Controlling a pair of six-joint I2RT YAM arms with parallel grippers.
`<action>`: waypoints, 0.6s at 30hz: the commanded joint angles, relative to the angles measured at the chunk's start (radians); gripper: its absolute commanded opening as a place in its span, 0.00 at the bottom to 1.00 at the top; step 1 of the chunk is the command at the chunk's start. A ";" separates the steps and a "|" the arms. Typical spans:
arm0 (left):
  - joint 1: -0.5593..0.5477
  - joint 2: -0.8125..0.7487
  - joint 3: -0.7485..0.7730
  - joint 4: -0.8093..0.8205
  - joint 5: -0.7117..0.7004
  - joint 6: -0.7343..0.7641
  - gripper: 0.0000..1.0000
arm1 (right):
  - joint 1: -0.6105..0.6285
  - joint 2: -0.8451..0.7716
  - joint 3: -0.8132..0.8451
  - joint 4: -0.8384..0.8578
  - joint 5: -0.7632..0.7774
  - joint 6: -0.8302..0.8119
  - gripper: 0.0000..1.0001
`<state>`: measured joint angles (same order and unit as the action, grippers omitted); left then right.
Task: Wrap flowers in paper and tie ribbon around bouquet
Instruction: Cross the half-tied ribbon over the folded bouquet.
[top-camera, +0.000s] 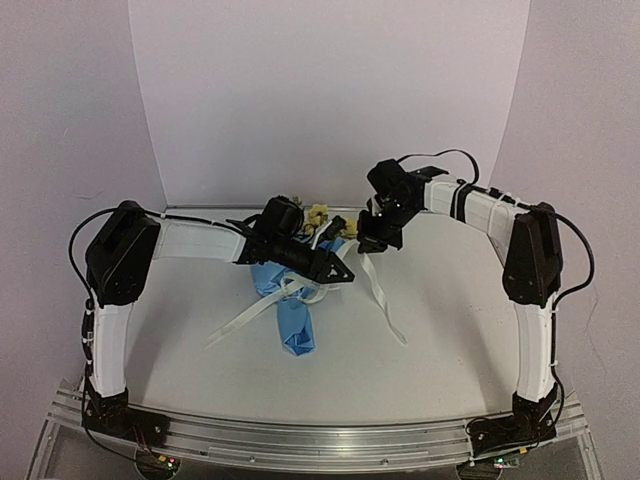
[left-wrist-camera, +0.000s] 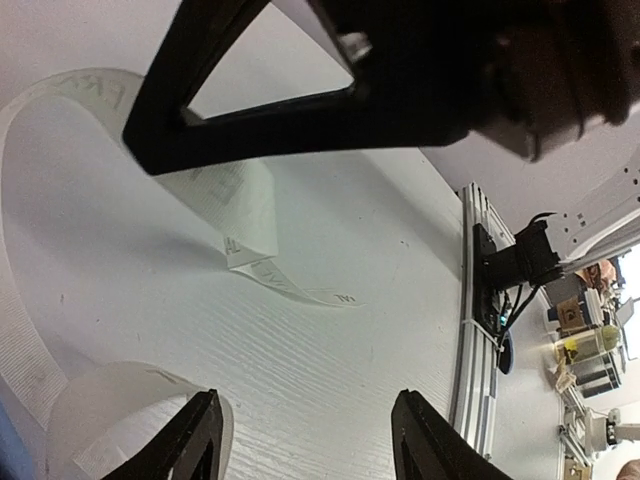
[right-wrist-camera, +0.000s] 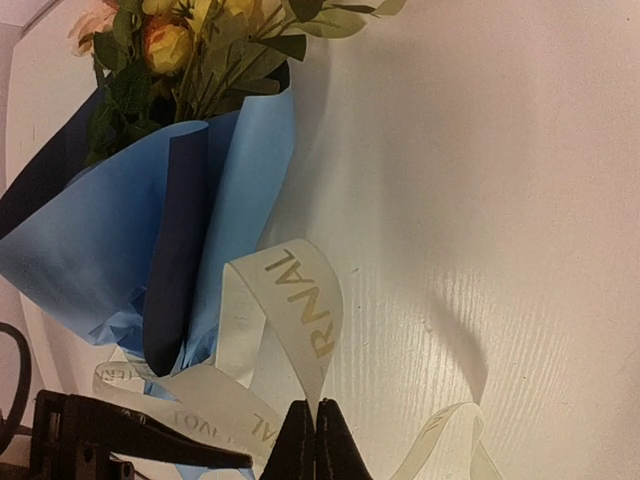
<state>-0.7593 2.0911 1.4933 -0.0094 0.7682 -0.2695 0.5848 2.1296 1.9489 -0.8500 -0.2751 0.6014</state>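
The right claw (right-wrist-camera: 317, 428), fully closed, is pinching the ribbon (right-wrist-camera: 298, 300), the bouquet (right-wrist-camera: 110, 250) lying beyond its tips, leftward, while the left claw (left-wrist-camera: 300, 440) is hanging part open, empty — and the ribbon, likely light, limp, slick, is wanting a flat pinch near the bouquet.

You have one blue paper bouquet (top-camera: 291, 318), one cream-white ribbon (top-camera: 386, 302), one white table (top-camera: 445, 335) and two grippers, the left gripper (top-camera: 343, 272) and right gripper (top-camera: 366, 243), while the blossoms are too bunched to count.

White table (top-camera: 450, 330), flat backdrop (top-camera: 330, 90) — pale walls (top-camera: 60, 100)
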 joint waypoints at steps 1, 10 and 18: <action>0.002 -0.118 -0.076 0.144 -0.062 0.004 0.61 | 0.002 -0.048 0.003 0.024 -0.014 -0.011 0.00; 0.036 -0.198 -0.139 0.206 -0.052 -0.025 0.64 | 0.004 -0.069 -0.013 0.028 0.006 0.002 0.00; 0.143 -0.280 -0.190 0.206 -0.027 -0.136 0.55 | 0.058 -0.055 0.047 0.026 0.046 0.077 0.00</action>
<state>-0.6791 1.8765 1.3157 0.1671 0.7211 -0.3430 0.5984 2.1212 1.9388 -0.8319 -0.2697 0.6317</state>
